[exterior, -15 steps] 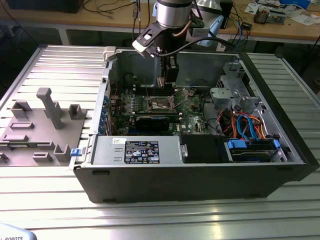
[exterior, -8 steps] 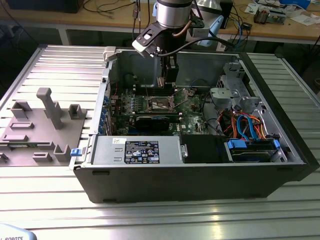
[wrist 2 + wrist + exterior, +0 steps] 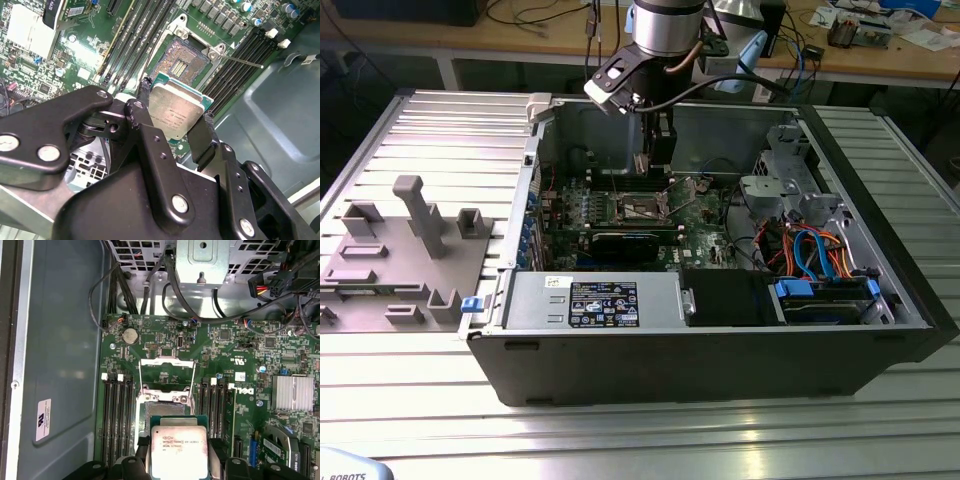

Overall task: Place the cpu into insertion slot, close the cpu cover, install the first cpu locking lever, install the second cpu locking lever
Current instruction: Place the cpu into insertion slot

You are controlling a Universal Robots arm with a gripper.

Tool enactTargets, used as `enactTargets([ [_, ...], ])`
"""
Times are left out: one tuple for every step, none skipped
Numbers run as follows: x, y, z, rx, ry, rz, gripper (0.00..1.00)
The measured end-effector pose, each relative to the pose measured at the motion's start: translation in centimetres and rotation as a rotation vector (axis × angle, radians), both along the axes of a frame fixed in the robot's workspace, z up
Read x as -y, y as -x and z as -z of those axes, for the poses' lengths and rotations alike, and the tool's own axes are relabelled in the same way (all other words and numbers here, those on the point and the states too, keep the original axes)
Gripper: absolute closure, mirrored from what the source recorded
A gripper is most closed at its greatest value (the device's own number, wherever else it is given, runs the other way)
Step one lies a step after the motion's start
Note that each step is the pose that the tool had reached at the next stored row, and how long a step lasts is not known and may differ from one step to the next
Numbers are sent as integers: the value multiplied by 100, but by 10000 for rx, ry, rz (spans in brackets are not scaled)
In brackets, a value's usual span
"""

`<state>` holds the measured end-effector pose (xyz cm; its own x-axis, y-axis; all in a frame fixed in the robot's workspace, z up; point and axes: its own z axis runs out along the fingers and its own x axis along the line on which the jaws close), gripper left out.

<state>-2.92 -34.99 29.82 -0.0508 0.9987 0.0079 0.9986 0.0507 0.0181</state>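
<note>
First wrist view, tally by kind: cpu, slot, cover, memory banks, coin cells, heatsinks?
cpu: 1
slot: 1
cover: 1
memory banks: 2
coin cell: 1
heatsink: 1
Total: 7

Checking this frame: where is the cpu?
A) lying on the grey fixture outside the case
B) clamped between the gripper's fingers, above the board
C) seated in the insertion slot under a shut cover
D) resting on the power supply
B: in the second wrist view the cpu is clamped between the fingers, with the insertion slot bare beyond it. In the first wrist view the cpu cover is swung open.
</note>
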Motion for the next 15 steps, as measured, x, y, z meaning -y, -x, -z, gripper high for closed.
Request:
enactTargets([
  [0, 0, 0, 0, 0, 27, 46],
  [0, 0, 0, 0, -1, 44, 46],
  [0, 0, 0, 0, 0, 56, 46],
  [0, 0, 0, 0, 0, 76, 46],
  [0, 0, 0, 0, 0, 90, 46],
  [0, 0, 0, 0, 0, 102, 46],
  [0, 0, 0, 0, 0, 118, 46],
  [0, 0, 0, 0, -1, 132, 46],
  [0, 0, 0, 0, 0, 146, 46],
  [0, 0, 0, 0, 0, 159, 46],
  [0, 0, 0, 0, 0, 174, 46],
  [0, 0, 0, 0, 0, 186, 46],
  [0, 0, 0, 0, -1, 198, 46],
  [0, 0, 0, 0, 0, 209, 46],
  [0, 0, 0, 0, 0, 222, 46],
])
